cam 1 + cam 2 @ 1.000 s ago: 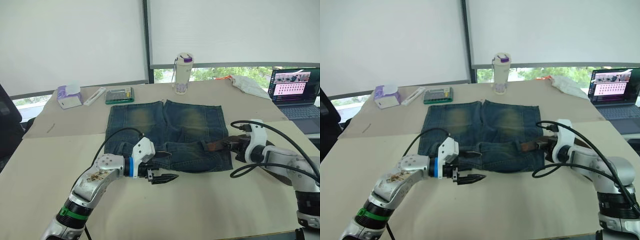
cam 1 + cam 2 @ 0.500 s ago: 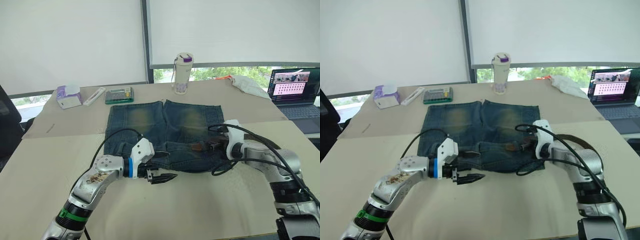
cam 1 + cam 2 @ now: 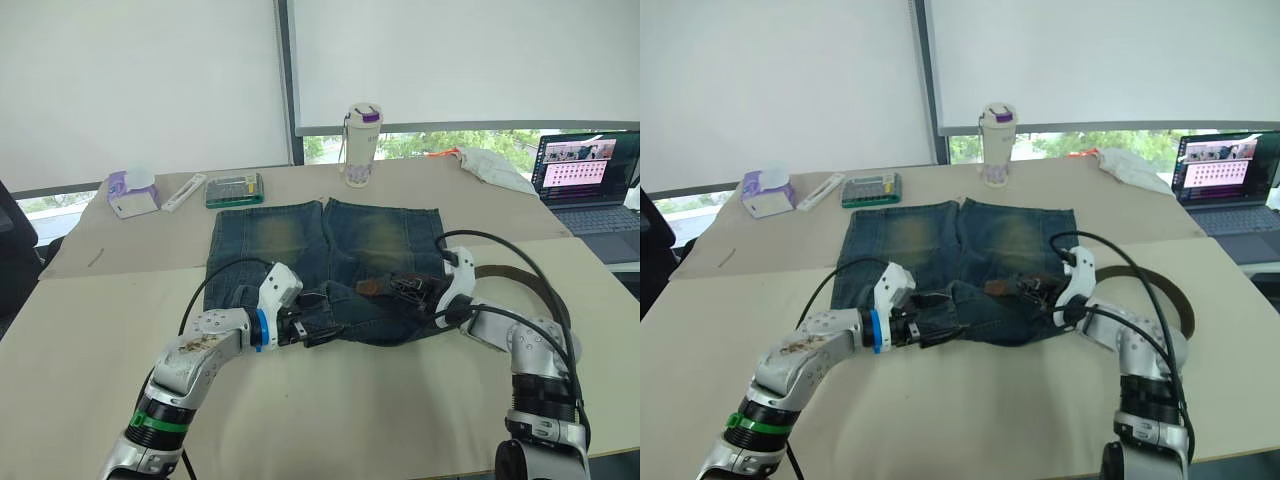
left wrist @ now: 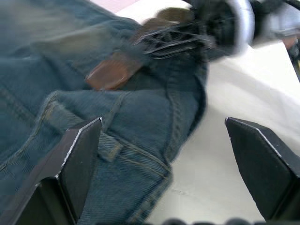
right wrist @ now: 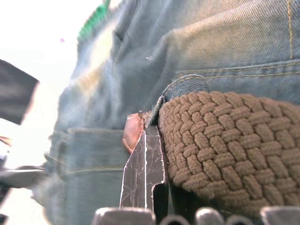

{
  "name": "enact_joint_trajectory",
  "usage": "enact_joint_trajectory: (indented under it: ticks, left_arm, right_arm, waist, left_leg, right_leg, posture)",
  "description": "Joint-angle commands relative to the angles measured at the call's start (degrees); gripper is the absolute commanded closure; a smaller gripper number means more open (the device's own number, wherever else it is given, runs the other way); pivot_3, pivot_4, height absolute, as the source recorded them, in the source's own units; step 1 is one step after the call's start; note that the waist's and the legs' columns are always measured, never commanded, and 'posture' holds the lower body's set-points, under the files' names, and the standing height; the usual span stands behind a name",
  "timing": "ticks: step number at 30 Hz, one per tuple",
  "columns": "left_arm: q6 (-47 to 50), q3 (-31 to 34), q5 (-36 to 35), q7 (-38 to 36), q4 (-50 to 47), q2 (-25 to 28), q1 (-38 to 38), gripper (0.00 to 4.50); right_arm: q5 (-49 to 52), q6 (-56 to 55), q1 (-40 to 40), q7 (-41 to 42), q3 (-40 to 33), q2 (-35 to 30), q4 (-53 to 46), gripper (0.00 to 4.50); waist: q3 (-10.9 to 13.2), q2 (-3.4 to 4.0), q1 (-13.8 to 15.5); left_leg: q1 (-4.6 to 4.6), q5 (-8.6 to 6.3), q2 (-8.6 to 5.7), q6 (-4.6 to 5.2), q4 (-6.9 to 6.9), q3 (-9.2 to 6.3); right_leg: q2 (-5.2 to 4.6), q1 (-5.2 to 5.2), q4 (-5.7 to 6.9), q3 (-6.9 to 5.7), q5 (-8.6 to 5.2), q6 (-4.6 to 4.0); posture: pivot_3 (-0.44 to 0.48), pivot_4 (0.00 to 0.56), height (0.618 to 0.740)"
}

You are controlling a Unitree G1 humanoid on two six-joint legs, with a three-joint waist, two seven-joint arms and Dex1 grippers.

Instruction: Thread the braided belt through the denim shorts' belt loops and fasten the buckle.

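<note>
Lying flat on the table (image 3: 380, 420), the denim shorts (image 3: 330, 255) have their waistband toward the robot. The right gripper (image 3: 408, 290) is over the waistband with its jaws clamped on the braided belt (image 5: 220, 145), the woven strap pressed against a belt loop (image 5: 180, 89) and its brown tip (image 4: 112, 72) showing past it. The rest of the belt (image 3: 530, 285) curves away on the table behind the right arm. The left gripper (image 4: 164, 164) sits at the waistband edge, jaws apart, straddling a fold of denim. A bottle (image 3: 361, 145), laptop (image 3: 588, 180) and tissue box (image 3: 133, 192) stand at the far side.
</note>
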Motion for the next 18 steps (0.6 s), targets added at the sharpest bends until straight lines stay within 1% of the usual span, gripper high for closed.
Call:
enact_joint_trajectory:
  ticks: [1,2,4,9,13,15,16,17,18]
  left_arm:
    - [5.7,4.12,-5.24,3.52,0.87,-3.36,-2.73,0.04]
    - [7.18,4.99,-6.35,4.4,1.39,-4.39,-3.28,0.04]
    - [11.38,7.74,-9.13,7.99,3.9,-8.03,-5.4,0.04]
    - [16.85,13.74,-14.26,14.2,8.24,-14.3,-10.05,0.04]
    - [20.03,17.17,-17.95,17.03,11.03,-17.04,-13.19,0.04]
    - [21.61,17.69,-19.18,17.25,11.76,-17.38,-14.08,0.04]
    - [22.62,17.38,-19.81,16.69,11.91,-17.21,-14.19,0.6]
    - [23.43,16.96,-20.29,16.17,11.96,-17.13,-14.21,0.86]
    - [23.78,16.53,-20.46,15.96,12.03,-17.14,-14.17,1.23]
  right_arm:
    - [9.78,2.33,-0.67,-3.33,-5.73,2.58,-5.63,4.5]
    - [11.74,2.64,-0.56,-4.39,-6.71,3.25,-6.34,4.5]
    - [14.76,3.39,0.44,-5.59,-7.07,3.63,-8.3,4.5]
    - [18.49,3.73,2.91,-6.84,-4.58,2.75,-12.2,4.5]
    - [19.15,3.02,4.46,-6.9,-1.72,1.38,-14.82,4.5]
    - [19.19,2.34,5.06,-7.04,-0.68,0.78,-15.55,4.5]
    - [19.41,1.98,5.35,-7.19,-0.33,0.63,-15.86,4.5]
    - [19.52,1.64,5.63,-7.28,-0.05,0.52,-16.18,4.5]
    - [19.61,1.33,5.9,-7.4,0.22,0.38,-16.5,4.5]
  waist:
    - [-0.01,0.01,-0.08]
    - [-0.01,0.01,-0.12]
    - [-0.01,0.02,-0.16]
    - [-0.02,0.0,-0.26]
    - [-0.03,0.01,-0.54]
    - [-0.04,0.02,-0.62]
    - [-0.04,0.02,-0.7]
    - [-0.04,0.02,-0.74]
    - [-0.04,0.02,-0.8]
  left_leg:
    - [0.0,0.0,0.01,0.0,0.0,0.0]
    - [0.0,0.0,0.02,0.0,0.0,0.0]
    - [-0.01,0.0,0.01,0.0,0.01,0.0]
    - [-0.03,0.01,0.01,-0.01,0.03,0.0]
    - [-0.04,0.03,0.04,-0.05,0.03,0.01]
    - [-0.05,0.04,0.07,-0.07,0.03,0.02]
    - [-0.05,0.04,0.07,-0.07,0.03,0.02]
    - [-0.04,0.05,0.08,-0.08,0.03,0.02]
    - [-0.04,0.05,0.08,-0.08,0.03,0.02]
  right_leg:
    - [0.01,0.0,0.0,0.0,0.0,0.0]
    - [0.01,0.0,0.0,0.0,0.0,0.0]
    - [0.01,0.01,0.01,-0.01,0.01,0.0]
    - [0.01,0.02,0.02,-0.02,0.02,0.01]
    - [0.04,0.0,0.03,-0.02,0.02,0.01]
    - [0.08,0.0,0.03,-0.02,0.02,0.01]
    - [0.09,0.01,0.03,-0.02,0.02,0.01]
    - [0.1,0.01,0.04,-0.02,0.02,0.01]
    - [0.1,0.01,0.06,-0.02,0.02,0.01]
  posture:
    - [0.0,0.15,0.74]
    - [0.0,0.15,0.74]
    - [0.0,0.15,0.74]
    - [0.0,0.15,0.74]
    - [0.0,0.15,0.74]
    - [0.0,0.15,0.74]
    - [0.0,0.15,0.74]
    - [0.0,0.15,0.74]
    - [0.0,0.15,0.74]
